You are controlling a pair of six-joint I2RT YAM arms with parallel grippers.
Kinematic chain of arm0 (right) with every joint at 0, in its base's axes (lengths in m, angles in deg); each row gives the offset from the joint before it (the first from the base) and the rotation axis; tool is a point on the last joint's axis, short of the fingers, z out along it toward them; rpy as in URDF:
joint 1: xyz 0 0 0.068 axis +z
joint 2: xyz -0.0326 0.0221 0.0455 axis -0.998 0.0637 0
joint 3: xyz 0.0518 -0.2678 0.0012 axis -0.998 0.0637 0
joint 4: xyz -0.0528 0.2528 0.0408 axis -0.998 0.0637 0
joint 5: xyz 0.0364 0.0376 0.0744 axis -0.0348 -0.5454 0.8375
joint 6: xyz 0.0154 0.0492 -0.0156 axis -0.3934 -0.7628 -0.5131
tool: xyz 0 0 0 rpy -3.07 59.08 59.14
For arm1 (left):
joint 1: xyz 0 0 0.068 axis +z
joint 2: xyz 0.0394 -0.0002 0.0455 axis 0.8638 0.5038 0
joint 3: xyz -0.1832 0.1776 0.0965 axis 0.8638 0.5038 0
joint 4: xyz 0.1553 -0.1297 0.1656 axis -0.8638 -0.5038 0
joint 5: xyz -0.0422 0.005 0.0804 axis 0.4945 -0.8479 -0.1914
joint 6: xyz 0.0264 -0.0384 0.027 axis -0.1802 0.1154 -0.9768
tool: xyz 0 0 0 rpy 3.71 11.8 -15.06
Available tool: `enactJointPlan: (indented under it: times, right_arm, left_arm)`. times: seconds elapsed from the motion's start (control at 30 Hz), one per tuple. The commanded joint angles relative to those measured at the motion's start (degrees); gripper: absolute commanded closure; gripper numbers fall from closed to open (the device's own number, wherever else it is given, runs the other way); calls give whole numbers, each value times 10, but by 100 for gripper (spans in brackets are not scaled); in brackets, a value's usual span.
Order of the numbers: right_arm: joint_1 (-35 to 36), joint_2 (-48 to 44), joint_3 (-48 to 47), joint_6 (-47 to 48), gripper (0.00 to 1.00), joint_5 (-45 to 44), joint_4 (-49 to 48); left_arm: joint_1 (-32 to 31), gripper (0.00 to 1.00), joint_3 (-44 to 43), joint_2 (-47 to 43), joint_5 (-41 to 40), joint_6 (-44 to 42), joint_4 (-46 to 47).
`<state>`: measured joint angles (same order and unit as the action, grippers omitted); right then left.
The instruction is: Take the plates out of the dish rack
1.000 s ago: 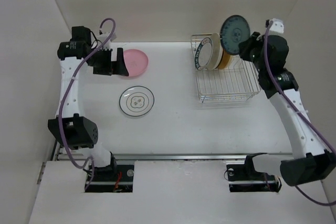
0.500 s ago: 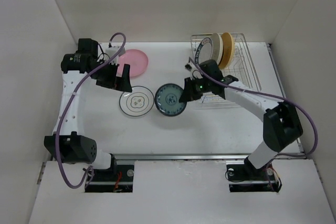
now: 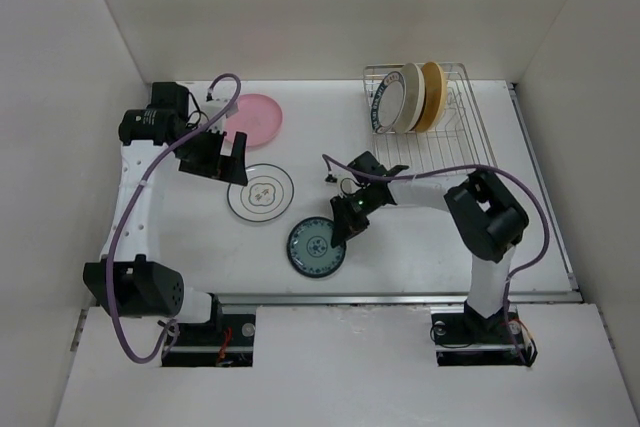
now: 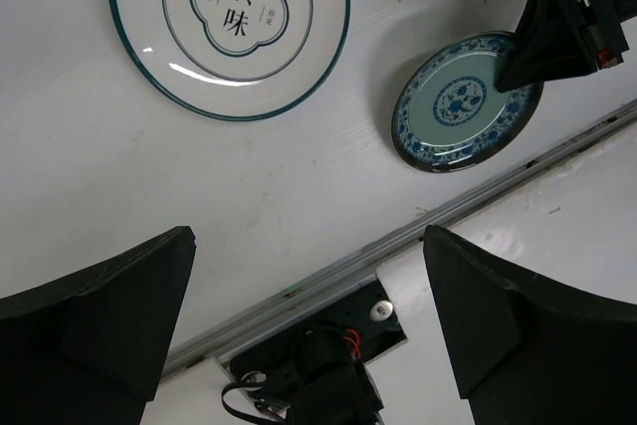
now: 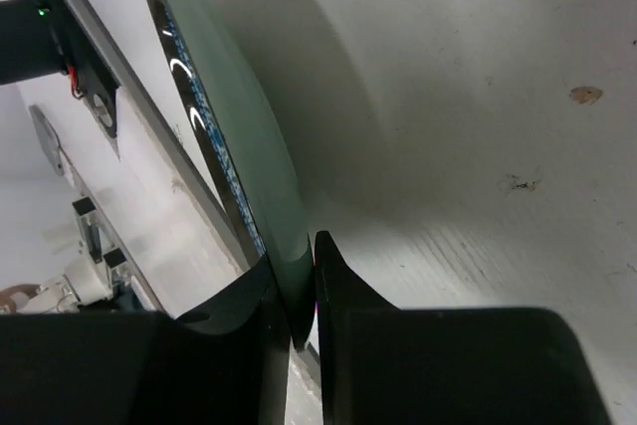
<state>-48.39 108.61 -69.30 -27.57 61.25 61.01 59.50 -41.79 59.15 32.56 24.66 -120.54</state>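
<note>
Right claw [image 5: 297, 291] clamped on the rim of the teal-blue plate [image 5: 234, 146]: one finger on each face and no gap showing in the wrist view. Grip sits on the plate's edge nearest the rack side.

Teal-blue plate [image 3: 317, 247] is face up and low at the near part of the table [image 3: 420, 242], just behind the front rail [image 4: 468, 208]. From above it reads close to flat. The right wrist view shows a shadow under it, so whether it is fully seated cannot be told.

Nearest neighbour is the white plate with dark ring [image 3: 260, 193], flat on the table and apart from the teal-blue one. Pink plate [image 3: 255, 119] lies farther back on the left, also flat.

Left claw [image 3: 225, 152] hovers above the ringed plate, fingers spread wide, holding nothing. Its wrist view looks down at a slant between them.

Dish rack [image 3: 452, 162] stands at the back right. Three plates are upright on edge at its far end: teal-rimmed white plate [image 3: 384, 105], cream plate [image 3: 410, 97], mustard plate [image 3: 432, 95].

Step in hand, as judged: set-down of the third plate out, three left in the rack, so roughly halfway.

Next move needs the rim lowered until the plate rests flat, then the fingers parted and drawn back level. Lifting early could drag or tip the plate toward the rail.
</note>
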Motion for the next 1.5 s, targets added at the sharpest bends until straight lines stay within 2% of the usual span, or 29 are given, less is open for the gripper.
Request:
enactJointPlan:
  times: [0.0,0.03,0.07,0.1,0.23,0.33,0.43,0.57,0.67,0.77,0.8,0.83,0.93,1.0,1.2,1.37,1.4,1.47]
  right_arm:
    - [-1,13,-19,17,86,-6,-21]
    - [-1,13,-25,17,82,-15,-21]
    - [-1,13,-26,11,70,-20,-21]
    - [-1,13,-26,11,63,-26,-21]
    - [-1,-25,-20,1,44,-75,-15]
    - [-1,-65,-20,-19,37,-118,14]
    - [4,-120,-40,-38,37,-197,55]
    - [5,-200,-82,-71,32,-355,105]
    - [5,-259,-117,-91,30,-424,119]
    - [5,-313,-143,-99,20,-546,111]
    - [-1,-323,-143,-99,19,-621,105]
    - [-29,-330,-169,-99,18,-715,99]
    - [-64,-318,-208,-90,18,-743,99]
    - [-124,-280,-256,-78,21,-732,99]
    - [-250,-163,-358,-73,40,-706,76]
    - [-297,-43,-446,-73,45,-674,49]
    - [-303,-29,-456,-73,49,-663,43]
    - [-316,-6,-471,-68,51,-643,35]
  left_arm:
    - [3,2,3,-25,-15,-1,-15]
    - [3,2,9,-31,-20,-1,-21]
    - [3,2,9,-31,-20,-1,-22]
    - [3,2,14,-36,-25,4,-22]
    - [3,2,39,-47,-38,9,-22]
    - [3,2,55,-47,-51,21,-22]
    - [3,2,61,-52,-56,26,-15]
    - [3,2,79,-63,-69,31,-1]
    - [3,2,79,-63,-74,42,5]
    - [3,0,92,-69,-86,42,16]
    - [3,0,92,-69,-86,47,21]
    - [3,0,98,-69,-92,47,22]
    - [3,0,104,-69,-98,47,27]
    - [3,0,109,-69,-98,47,27]
    - [3,0,109,-51,-98,47,27]
    - [3,0,109,-32,-98,47,27]
    - [3,0,109,-24,-98,47,27]
    - [3,0,104,-15,-98,47,27]
